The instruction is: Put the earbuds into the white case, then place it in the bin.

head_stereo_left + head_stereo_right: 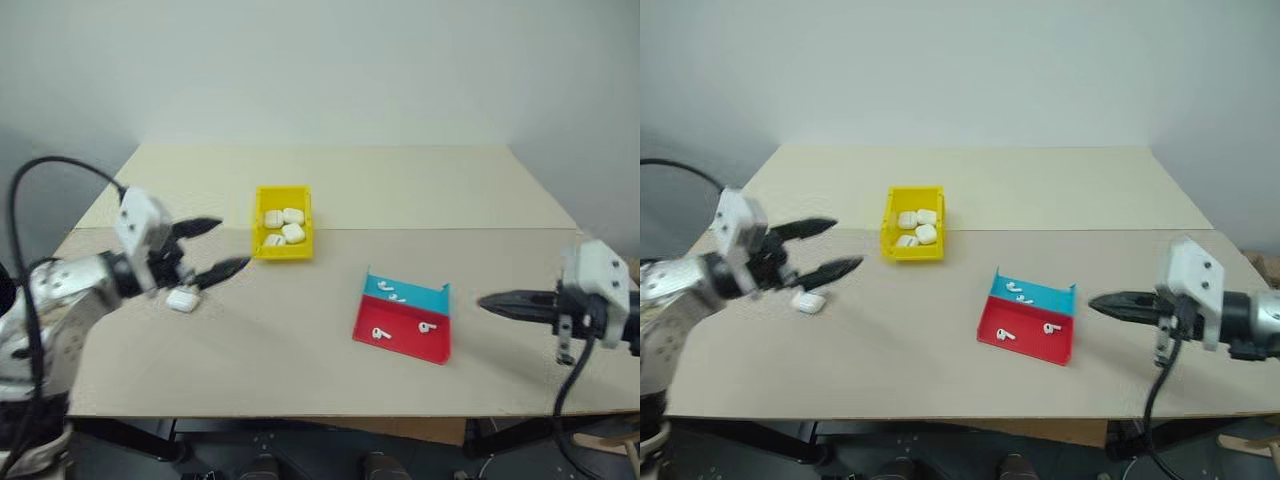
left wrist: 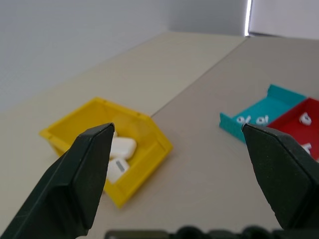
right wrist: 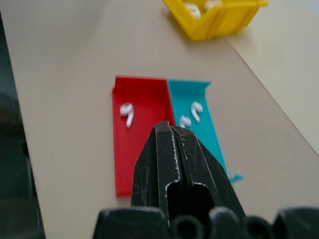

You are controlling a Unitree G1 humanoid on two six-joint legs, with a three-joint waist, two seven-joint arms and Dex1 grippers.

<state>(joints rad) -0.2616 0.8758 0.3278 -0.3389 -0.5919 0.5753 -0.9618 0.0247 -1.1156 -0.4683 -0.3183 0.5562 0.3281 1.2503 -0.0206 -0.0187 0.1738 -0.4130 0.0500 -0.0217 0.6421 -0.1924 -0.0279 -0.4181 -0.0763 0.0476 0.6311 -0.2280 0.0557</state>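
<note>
- The earbuds [image 1: 383, 334]: tiny glossy white pieces lying loose on a flat tray [image 1: 400, 340], two on its teal half and two on its red half.
- The white case [image 1: 183, 299]: small, rounded, glossy, closed, resting on the desk [image 1: 400, 200] well apart from the bin.
- The bin [image 1: 283, 252]: bright yellow, open-topped, upright, holding several identical white cases.

Bin [image 1: 283, 238] with cases mid-table, loose case [image 1: 182, 299] to its left, tray [image 1: 404, 318] with earbuds [image 1: 382, 334] right.
</note>
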